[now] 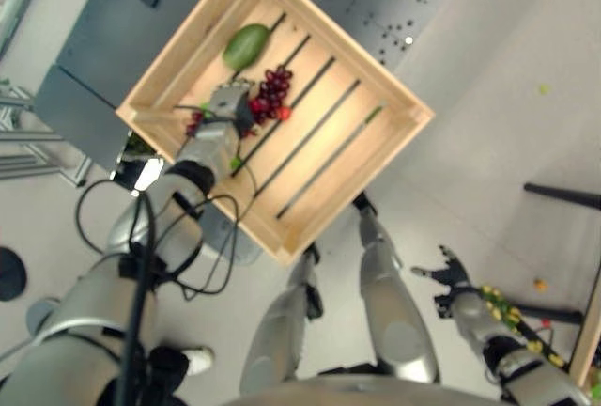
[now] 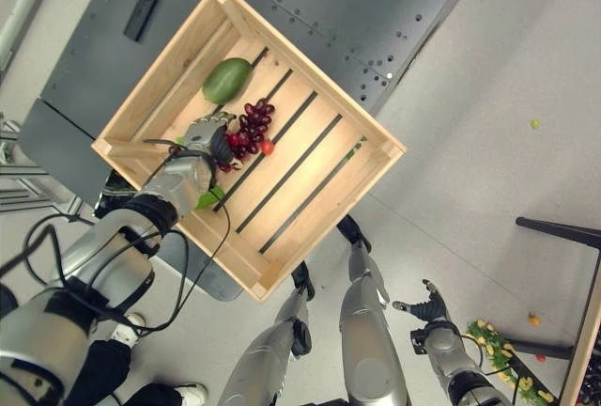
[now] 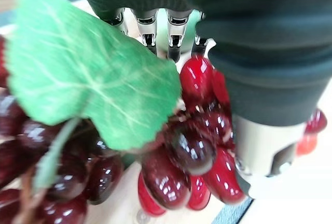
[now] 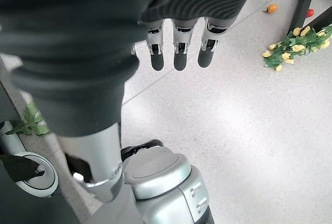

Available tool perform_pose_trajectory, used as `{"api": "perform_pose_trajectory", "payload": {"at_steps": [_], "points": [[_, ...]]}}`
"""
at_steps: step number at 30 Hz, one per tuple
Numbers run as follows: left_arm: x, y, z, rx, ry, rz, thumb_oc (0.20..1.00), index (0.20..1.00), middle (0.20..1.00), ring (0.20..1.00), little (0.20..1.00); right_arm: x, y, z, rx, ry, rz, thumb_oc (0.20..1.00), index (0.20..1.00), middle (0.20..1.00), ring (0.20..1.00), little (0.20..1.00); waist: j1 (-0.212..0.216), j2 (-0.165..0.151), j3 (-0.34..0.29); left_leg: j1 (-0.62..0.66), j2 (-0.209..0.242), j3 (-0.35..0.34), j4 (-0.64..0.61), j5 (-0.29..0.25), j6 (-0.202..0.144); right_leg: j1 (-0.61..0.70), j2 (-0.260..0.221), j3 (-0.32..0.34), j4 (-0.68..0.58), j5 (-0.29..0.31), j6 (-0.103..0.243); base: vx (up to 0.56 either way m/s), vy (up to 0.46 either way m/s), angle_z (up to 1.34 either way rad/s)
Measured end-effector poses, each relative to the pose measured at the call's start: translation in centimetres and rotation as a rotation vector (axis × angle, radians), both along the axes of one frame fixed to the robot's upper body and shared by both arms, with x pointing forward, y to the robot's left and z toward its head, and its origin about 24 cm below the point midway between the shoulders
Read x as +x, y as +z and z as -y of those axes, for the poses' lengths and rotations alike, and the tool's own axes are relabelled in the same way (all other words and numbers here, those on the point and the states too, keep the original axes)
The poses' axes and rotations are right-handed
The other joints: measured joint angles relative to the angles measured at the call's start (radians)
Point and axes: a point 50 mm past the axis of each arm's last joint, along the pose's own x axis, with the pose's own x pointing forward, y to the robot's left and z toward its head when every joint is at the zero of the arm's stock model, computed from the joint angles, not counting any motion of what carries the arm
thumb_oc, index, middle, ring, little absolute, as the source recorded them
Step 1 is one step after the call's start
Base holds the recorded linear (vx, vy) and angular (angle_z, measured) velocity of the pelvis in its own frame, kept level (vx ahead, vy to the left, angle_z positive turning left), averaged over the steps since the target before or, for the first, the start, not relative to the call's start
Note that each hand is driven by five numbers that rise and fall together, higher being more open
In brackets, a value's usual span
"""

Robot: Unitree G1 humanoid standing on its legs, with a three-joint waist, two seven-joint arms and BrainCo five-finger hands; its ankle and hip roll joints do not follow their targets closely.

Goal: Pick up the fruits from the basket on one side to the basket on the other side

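Note:
A wooden slatted crate holds a green mango, a bunch of dark red grapes and a small red fruit. My left hand reaches into the crate and lies on the near end of the bunch. Up close, the grapes and their green leaf press against the palm; the fingers stretch straight past them and the thumb stands beside them, so the hand is open. My right hand hangs low at the right over the floor, open, holding nothing.
The crate rests on a grey metal table. A sprig of yellow flowers and small loose fruits lie on the floor at the right. Black stand legs and a wooden edge border the right side.

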Motion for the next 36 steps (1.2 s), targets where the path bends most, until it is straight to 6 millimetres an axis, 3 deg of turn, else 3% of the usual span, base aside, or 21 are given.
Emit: {"api": "perform_pose_trajectory", "payload": {"at_steps": [18, 19, 23, 30, 36], "points": [[-0.3, -0.5, -0.9, 0.147, 0.043, 0.062, 1.000, 1.000, 1.000, 1.000, 1.000, 1.4, 1.5, -0.4, -0.015, 0.005, 0.102, 1.000, 1.000, 1.000, 1.000, 1.000, 0.001, 0.000, 0.000, -0.045, -0.008, 0.030, 0.000, 0.004, 0.005, -0.060, 0.004, 0.026, 0.001, 0.019, 0.007, 0.00, -0.003, -0.04], [-0.3, -0.3, -0.8, 0.148, 0.043, 0.068, 0.887, 0.887, 0.887, 0.887, 0.887, 1.4, 1.5, -0.4, -0.015, 0.007, 0.107, 1.000, 1.000, 1.000, 1.000, 1.000, 0.002, 0.000, 0.000, -0.046, -0.008, 0.031, 0.000, 0.004, 0.005, -0.062, 0.003, 0.027, 0.001, 0.019, 0.008, 0.00, 0.000, 0.00], [-0.2, 0.2, -0.9, 0.162, 0.054, 0.114, 0.200, 0.200, 0.200, 0.200, 0.200, 1.9, 2.1, -0.5, -0.022, 0.012, 0.139, 1.000, 1.000, 1.000, 1.000, 1.000, 0.011, -0.002, 0.000, -0.063, -0.008, 0.031, 0.000, 0.004, 0.005, -0.081, 0.004, 0.027, 0.000, 0.022, 0.013, 0.00, 0.000, 0.00], [0.1, 2.2, -1.0, 0.117, 0.097, 0.195, 0.200, 0.200, 0.200, 0.200, 0.200, 2.1, 2.5, -0.4, -0.028, 0.013, 0.160, 1.000, 1.000, 1.000, 1.000, 1.000, 0.007, -0.009, -0.001, -0.090, -0.008, 0.035, 0.000, 0.005, 0.005, -0.112, 0.004, 0.027, 0.000, 0.028, 0.014, -0.01, -0.009, -0.02], [0.1, 2.8, -0.9, 0.060, 0.102, 0.222, 0.200, 0.200, 0.200, 0.200, 0.200, 2.2, 2.7, -0.1, -0.034, 0.003, 0.171, 1.000, 1.000, 1.000, 1.000, 1.000, 0.007, -0.011, 0.000, -0.092, -0.008, 0.035, 0.000, 0.005, 0.005, -0.115, 0.005, 0.027, 0.000, 0.033, 0.007, 0.00, 0.000, 0.00]]}}
